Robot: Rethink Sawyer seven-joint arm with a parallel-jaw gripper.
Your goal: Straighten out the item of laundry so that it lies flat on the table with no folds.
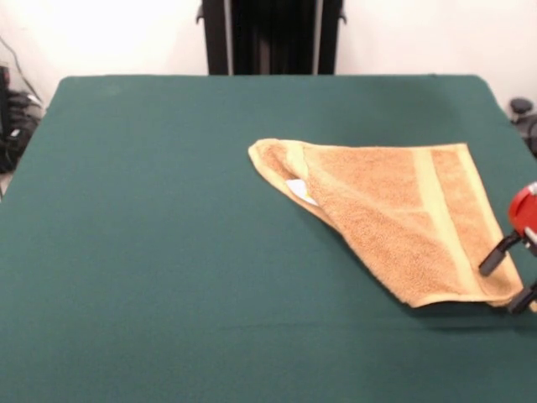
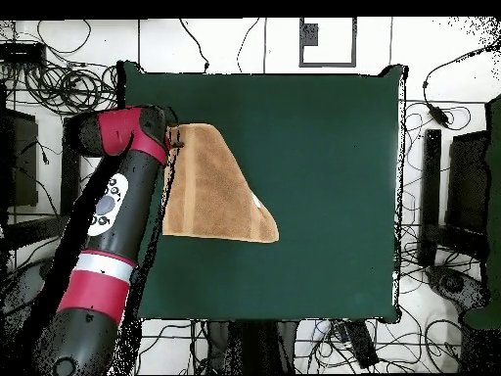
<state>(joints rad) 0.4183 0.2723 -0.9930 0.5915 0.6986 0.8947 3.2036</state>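
The towel (image 1: 394, 214) lies on the table (image 1: 168, 252), folded over on itself into a roughly triangular shape.

**Front view**
- The gripper (image 1: 508, 285) enters from the right edge of the frame. Only its red body and two dark fingers (image 1: 495, 256) are visible.
- The two fingers stand apart, one above the other in the frame, with the towel's pointed corner at the gap between them. The jaws therefore read as parted. Contact with the cloth cannot be confirmed here.
- From the jaws the towel spreads away across the table toward its rounded, folded end, which is the part farthest from the jaws.
- A pale woven band runs just inside the hem nearest the jaws.
- A small white label (image 1: 300, 191) shows under the folded edge, well away from the jaws.

**Overhead view**
- The full red and black arm (image 2: 110, 211) is visible, lying along the table edge beside the towel (image 2: 215, 191). The front view does not show this.
- The gripper (image 2: 176, 140) sits at the towel's corner close to the table edge; the arm's head covers most of it, so the jaw state cannot be read from this view.
- The label is not legible here.
- The table (image 2: 323, 196) beyond the towel, on the side away from the jaws, is plain green cloth.
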